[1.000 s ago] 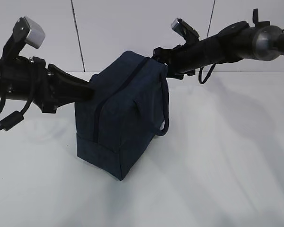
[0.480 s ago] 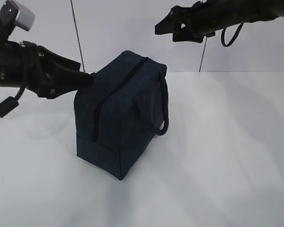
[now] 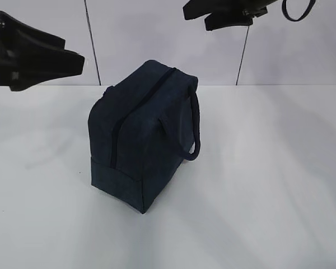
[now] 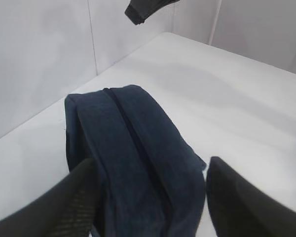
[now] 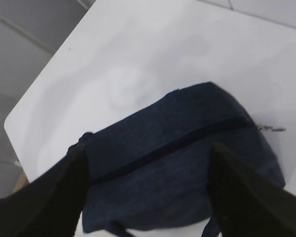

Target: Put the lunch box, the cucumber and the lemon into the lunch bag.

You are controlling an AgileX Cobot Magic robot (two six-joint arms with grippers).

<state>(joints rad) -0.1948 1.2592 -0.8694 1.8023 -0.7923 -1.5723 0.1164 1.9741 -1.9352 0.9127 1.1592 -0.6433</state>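
**Inspector A:** Lunch bag, boxy dark navy fabric [image 3: 143,134], stands upright on the white worktop [image 3: 269,185], nearest the exterior camera, one loop handle [image 3: 195,126] hanging down its side. Top zipper [image 4: 133,133] appears drawn shut along its whole visible length. Lunch box, cucumber and lemon are in no view.

**Inspector B:** Judgement on progress?

**Inspector A:** Nothing is left on the worktop and the bag is closed. I judge loading complete, or very nearly; the contents themselves cannot be confirmed.

**Inspector B:** Jaws, working back from the bag?

**Inspector A:** Left gripper [image 3: 73,59] is up and to the bag's left, clear of the fabric, jaws spread wide and empty; its wrist view shows the bag's end between and beyond them. Right gripper [image 3: 201,14] is farther back, high above the bag's far end, jaws likewise wide apart, holding nothing, the zipper line lying below.
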